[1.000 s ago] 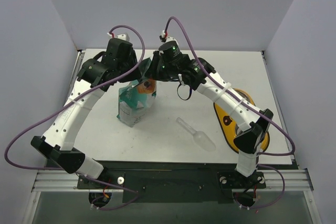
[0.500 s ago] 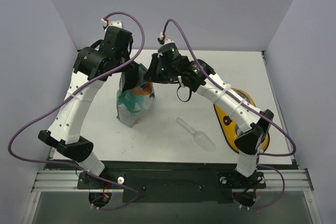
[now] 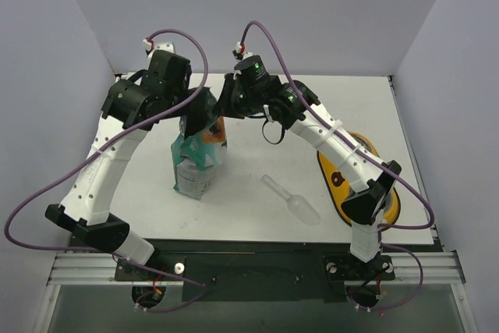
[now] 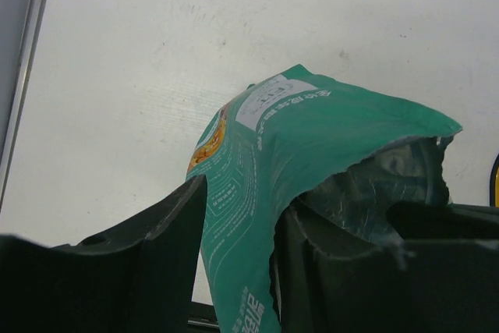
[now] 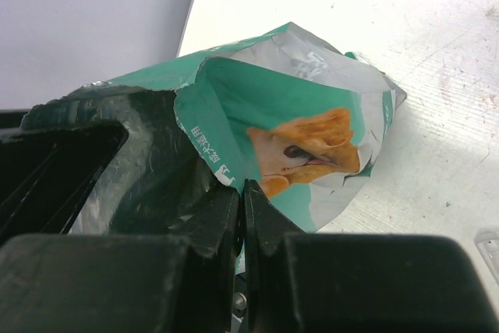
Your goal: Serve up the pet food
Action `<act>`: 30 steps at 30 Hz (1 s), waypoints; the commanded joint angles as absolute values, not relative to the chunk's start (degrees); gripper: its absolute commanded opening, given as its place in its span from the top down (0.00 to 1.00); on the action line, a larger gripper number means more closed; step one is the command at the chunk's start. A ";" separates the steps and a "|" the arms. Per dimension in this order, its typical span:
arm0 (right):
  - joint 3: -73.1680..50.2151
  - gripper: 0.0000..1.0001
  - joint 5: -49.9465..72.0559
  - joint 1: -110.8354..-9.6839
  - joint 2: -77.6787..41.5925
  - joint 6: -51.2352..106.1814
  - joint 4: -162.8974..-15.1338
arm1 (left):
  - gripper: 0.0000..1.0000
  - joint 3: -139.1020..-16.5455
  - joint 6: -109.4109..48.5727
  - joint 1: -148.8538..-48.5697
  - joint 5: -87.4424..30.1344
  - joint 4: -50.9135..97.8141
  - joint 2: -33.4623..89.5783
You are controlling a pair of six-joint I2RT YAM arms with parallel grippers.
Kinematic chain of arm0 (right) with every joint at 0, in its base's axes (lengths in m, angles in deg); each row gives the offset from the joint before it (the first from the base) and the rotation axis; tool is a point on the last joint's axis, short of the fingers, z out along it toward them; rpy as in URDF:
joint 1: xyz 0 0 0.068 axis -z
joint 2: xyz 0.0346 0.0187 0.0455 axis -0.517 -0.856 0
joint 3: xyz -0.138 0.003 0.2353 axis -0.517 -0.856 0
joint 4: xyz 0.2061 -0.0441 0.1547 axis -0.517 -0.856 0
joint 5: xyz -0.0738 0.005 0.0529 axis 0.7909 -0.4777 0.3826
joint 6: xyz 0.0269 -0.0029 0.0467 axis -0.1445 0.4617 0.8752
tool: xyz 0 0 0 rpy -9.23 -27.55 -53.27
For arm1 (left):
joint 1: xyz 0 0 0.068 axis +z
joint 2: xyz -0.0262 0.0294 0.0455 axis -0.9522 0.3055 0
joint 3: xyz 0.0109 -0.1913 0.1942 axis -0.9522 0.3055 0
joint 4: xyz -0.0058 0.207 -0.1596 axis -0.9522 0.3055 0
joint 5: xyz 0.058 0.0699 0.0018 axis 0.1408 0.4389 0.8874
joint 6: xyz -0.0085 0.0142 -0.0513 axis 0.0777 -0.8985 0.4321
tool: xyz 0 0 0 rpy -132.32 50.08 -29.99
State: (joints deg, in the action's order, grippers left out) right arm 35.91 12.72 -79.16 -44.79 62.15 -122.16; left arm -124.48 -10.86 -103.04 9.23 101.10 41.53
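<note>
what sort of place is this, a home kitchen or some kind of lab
Probably a robot lab test cell, not a home: plain grey partition walls box in a white table, and two white robot arms are bolted to an aluminium rail at its near edge.

Bright, even light; table glares white, shadows soft.

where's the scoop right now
In the top view the scoop lies on the table, right of centre near the front edge, between the bag and the yellow bowl.
</note>
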 commanded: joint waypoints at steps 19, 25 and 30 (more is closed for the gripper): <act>35.15 1.00 13.86 -78.68 -41.73 59.94 -122.79 | 0.55 -122.64 -9.30 -102.18 0.79 102.98 41.86; 34.97 1.00 14.04 -78.59 -42.43 60.91 -122.79 | 1.00 -129.64 -10.10 -101.22 7.35 105.53 42.91; 39.09 1.00 13.25 -78.42 -45.32 63.19 -122.61 | 1.00 -141.60 -7.90 -100.16 18.71 110.62 46.95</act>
